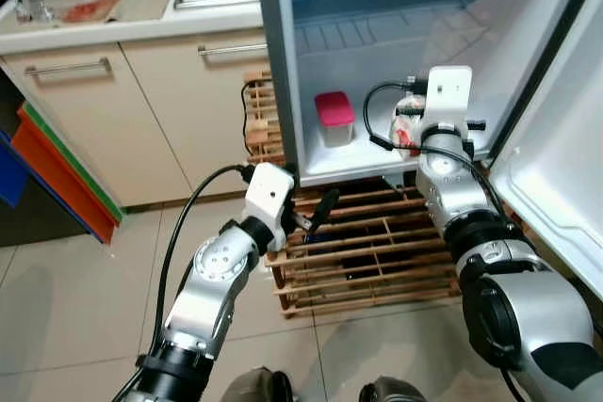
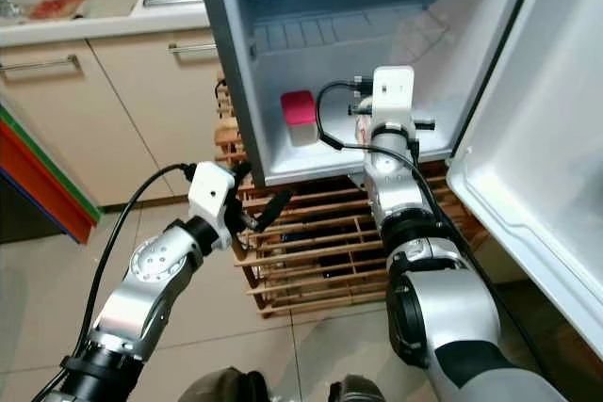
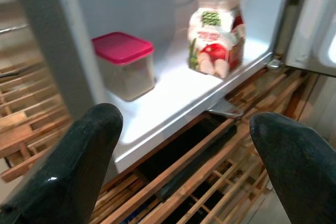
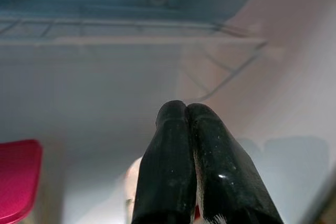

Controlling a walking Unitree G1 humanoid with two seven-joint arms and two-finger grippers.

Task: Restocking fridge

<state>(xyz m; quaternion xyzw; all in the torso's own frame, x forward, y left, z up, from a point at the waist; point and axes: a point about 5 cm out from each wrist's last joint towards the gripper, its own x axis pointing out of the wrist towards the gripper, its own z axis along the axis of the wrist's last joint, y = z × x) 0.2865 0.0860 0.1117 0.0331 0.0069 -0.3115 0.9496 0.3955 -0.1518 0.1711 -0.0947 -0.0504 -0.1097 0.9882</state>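
The small fridge (image 1: pixel 283 72) stands open on a wooden rack. On its bottom shelf (image 3: pixel 173 95) sit a tub with a pink lid (image 1: pixel 334 118) and, to its right, a white carton with a red fruit picture (image 3: pixel 216 38). My right gripper (image 4: pixel 186 109) is inside the fridge just above and beside the carton, fingers pressed shut with nothing between them. Its wrist (image 1: pixel 448 101) hides most of the carton in the eye views. My left gripper (image 1: pixel 316 214) hangs open in front of the fridge's lower front edge, holding nothing.
The fridge door (image 1: pixel 556 167) stands open at the right, close to my right arm. A slatted wooden rack (image 1: pixel 367 251) holds the fridge up. Cabinets (image 1: pixel 113 120) and a counter (image 1: pixel 122 25) lie to the left, with flat green, orange and blue panels standing on the tiled floor.
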